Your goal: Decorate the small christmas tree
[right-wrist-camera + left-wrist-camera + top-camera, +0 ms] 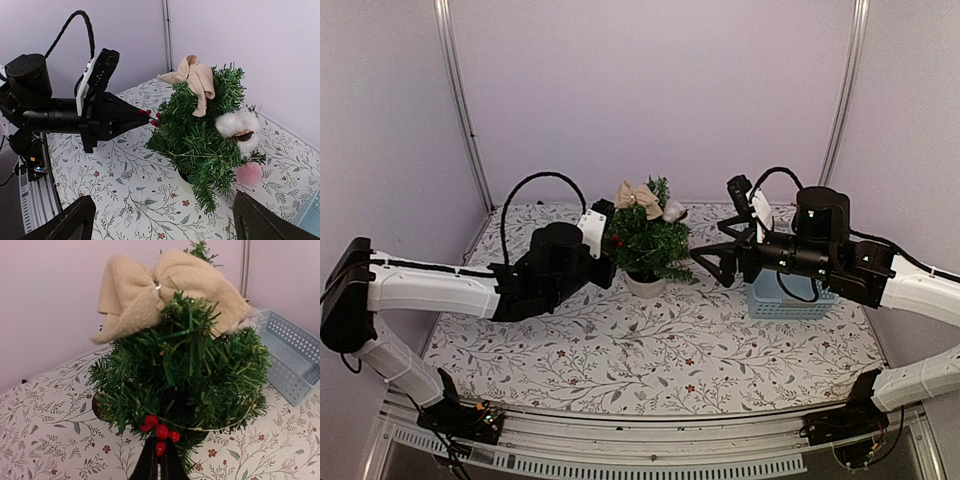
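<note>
Small christmas tree (pixel 648 240) stands in its white pot (pixel 645 285) mid-table (pixel 620 350), with a beige bow (pixel 638 195) on top. My left end effector (pixel 144 116) is clenched on a red berry sprig (pixel 159 432) at the foliage. My right end effector (pixel 712 255) is released beside the tree. Blue basket (pixel 790 300) sits under my right arm, and I cannot tell its contents.

Pale lilac walls (pixel 650 90), floral tablecloth (pixel 650 350)

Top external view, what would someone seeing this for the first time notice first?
The small christmas tree stands at the centre, topped by a floppy beige bow. The left gripper, shut on a red berry sprig, holds it at the tree's left side. The right gripper hangs open on the other side, in front of a pale blue basket.
</note>
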Robot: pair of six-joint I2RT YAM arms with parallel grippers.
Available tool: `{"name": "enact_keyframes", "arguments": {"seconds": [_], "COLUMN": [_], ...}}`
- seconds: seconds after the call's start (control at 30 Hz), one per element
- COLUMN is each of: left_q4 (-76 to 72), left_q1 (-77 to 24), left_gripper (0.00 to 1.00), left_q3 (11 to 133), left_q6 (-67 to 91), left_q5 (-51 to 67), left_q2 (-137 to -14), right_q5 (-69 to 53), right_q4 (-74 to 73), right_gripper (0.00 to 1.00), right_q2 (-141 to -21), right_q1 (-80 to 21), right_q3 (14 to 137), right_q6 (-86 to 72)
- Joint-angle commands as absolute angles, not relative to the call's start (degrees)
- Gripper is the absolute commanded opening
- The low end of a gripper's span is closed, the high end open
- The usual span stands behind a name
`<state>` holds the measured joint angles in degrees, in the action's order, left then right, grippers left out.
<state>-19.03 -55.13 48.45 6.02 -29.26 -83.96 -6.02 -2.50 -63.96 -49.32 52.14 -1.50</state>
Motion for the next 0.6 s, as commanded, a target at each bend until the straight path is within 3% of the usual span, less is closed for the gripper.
{"name": "enact_keyframes", "arguments": {"seconds": [0.0,0.57], "left_q4": [-22.6,-22.7], "left_q1": [-54.1,-51.8], "left_gripper": [0.0,0.0], "left_q3": [50.6,50.8], "left_q6": [5.0,6.9], "left_q5": [-27.0,-21.4], "left_q2": [-87.0,-89.9], "right_q5": [-4.7,-5.2], "right_q4": [-2.5,-3.6], "right_gripper": [0.99,0.99], "right_q2": [-63.2,-62.8], "right_q1": [-49.0,-49.0], "right_q3": [52.3,52.3], "right_q6": [-1.5,-1.6]}}
